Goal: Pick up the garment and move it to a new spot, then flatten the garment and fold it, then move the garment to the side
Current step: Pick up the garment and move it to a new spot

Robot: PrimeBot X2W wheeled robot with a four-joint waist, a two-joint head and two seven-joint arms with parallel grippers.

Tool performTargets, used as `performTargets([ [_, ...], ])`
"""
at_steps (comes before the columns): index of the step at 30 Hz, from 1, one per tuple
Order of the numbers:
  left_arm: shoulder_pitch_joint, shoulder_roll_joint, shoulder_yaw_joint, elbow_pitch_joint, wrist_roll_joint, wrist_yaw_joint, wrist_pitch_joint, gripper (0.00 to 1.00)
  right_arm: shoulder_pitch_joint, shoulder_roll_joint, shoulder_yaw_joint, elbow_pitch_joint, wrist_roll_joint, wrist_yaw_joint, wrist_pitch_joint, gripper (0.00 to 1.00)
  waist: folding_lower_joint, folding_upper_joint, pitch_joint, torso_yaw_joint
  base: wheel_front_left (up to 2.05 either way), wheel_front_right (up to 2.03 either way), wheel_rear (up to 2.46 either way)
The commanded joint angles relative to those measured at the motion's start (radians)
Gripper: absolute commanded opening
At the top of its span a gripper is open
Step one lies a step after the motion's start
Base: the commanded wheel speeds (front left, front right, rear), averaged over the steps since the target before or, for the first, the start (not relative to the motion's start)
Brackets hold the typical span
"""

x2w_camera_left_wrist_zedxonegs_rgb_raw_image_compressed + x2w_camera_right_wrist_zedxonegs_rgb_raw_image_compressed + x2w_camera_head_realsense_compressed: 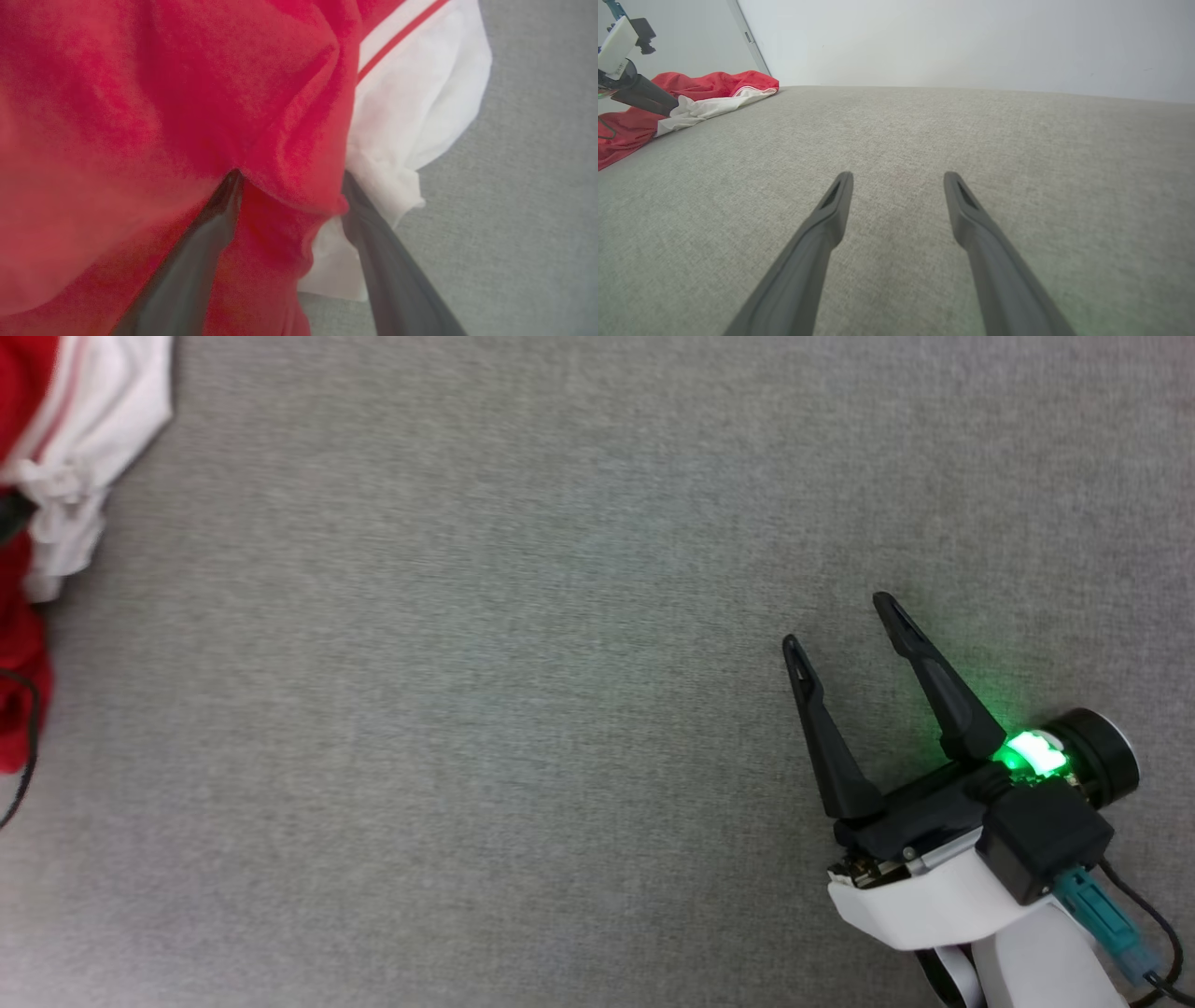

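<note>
The garment [84,420] is a bunched heap of red cloth with a white sleeve, lying at the far left edge of the head view. Up close in the left wrist view, the garment [187,93] lies behind the tips of my left gripper [290,179]. Its fingers are spread wide, with a fold of red cloth lying between them and the white sleeve [411,107] just to the right. From the right wrist view, the left gripper [668,107] pokes into the garment [714,84] at the upper left. My right gripper [837,621] is open and empty over bare surface at the lower right, far from the garment.
The grey fabric surface [523,691] stretches wide between the garment and the right gripper. A pale wall [971,42] rises behind its far edge. A thin black cable [28,747] loops over the red cloth at the left edge.
</note>
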Motion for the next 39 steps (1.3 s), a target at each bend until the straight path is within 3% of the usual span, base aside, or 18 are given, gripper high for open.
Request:
performTargets([
  [1, -0.016, 0.0, 0.001, 0.012, -0.007, 0.006, 0.015, 1.0, -0.011, 0.0, 0.001, 0.003, -0.009, 0.0, -0.002, 1.0, -0.0002, 0.0, 0.035, -0.028, 0.0, 0.0, 0.0],
  [6, -0.032, -0.026, -0.04, 0.074, -0.024, 0.007, 0.098, 1.0, -0.016, -0.003, -0.004, 0.006, -0.012, -0.001, -0.001, 1.0, -0.0002, 0.0, 0.059, -0.039, 0.0, 0.0, 0.0],
  [7, -0.031, -0.037, -0.047, 0.084, -0.03, 0.006, 0.111, 0.91, -0.015, -0.003, -0.006, 0.008, -0.012, -0.001, -0.001, 1.0, -0.0002, 0.0, 0.059, -0.04, 0.0, 0.0, 0.0],
  [8, -0.032, -0.046, -0.05, 0.09, -0.037, 0.005, 0.116, 0.26, -0.015, -0.003, -0.008, 0.009, -0.012, -0.001, 0.0, 1.0, -0.0002, 0.0, 0.058, -0.04, 0.0, 0.0, 0.0],
  [9, -0.032, -0.055, -0.05, 0.095, -0.044, 0.003, 0.115, 0.0, -0.014, -0.002, -0.009, 0.012, -0.012, -0.001, 0.0, 1.0, -0.0002, 0.0, 0.054, -0.04, 0.0, 0.0, 0.0],
  [15, -0.01, -0.056, -0.059, 0.084, -0.078, -0.005, 0.073, 0.0, -0.017, 0.004, -0.003, 0.022, -0.008, -0.001, 0.001, 1.0, -0.0002, 0.0, -0.001, -0.041, 0.0, 0.0, 0.0],
  [23, 0.086, -0.011, -0.112, -0.079, -0.174, -0.003, 0.027, 0.0, 0.004, 0.019, -0.001, 0.048, 0.017, 0.0, -0.002, 1.0, -0.0002, 0.0, -0.133, -0.062, 0.0, 0.0, 0.0],
  [28, 0.176, -0.018, -0.166, -0.187, -0.227, -0.003, -0.019, 0.0, 0.022, 0.029, -0.008, 0.074, 0.037, 0.0, -0.002, 1.0, -0.0002, 0.0, -0.231, -0.087, 0.0, 0.0, 0.0],
  [36, 0.288, -0.079, -0.233, -0.286, -0.237, -0.003, -0.125, 0.0, 0.062, 0.038, -0.022, 0.092, 0.064, 0.0, -0.002, 1.0, -0.0002, 0.0, -0.35, -0.134, 0.0, 0.0, 0.0],
  [39, 0.315, -0.138, -0.27, -0.311, -0.214, 0.002, -0.163, 0.0, 0.077, 0.039, -0.025, 0.092, 0.068, 0.0, -0.002, 1.0, -0.0002, 0.0, -0.381, -0.155, 0.0, 0.0, 0.0],
])
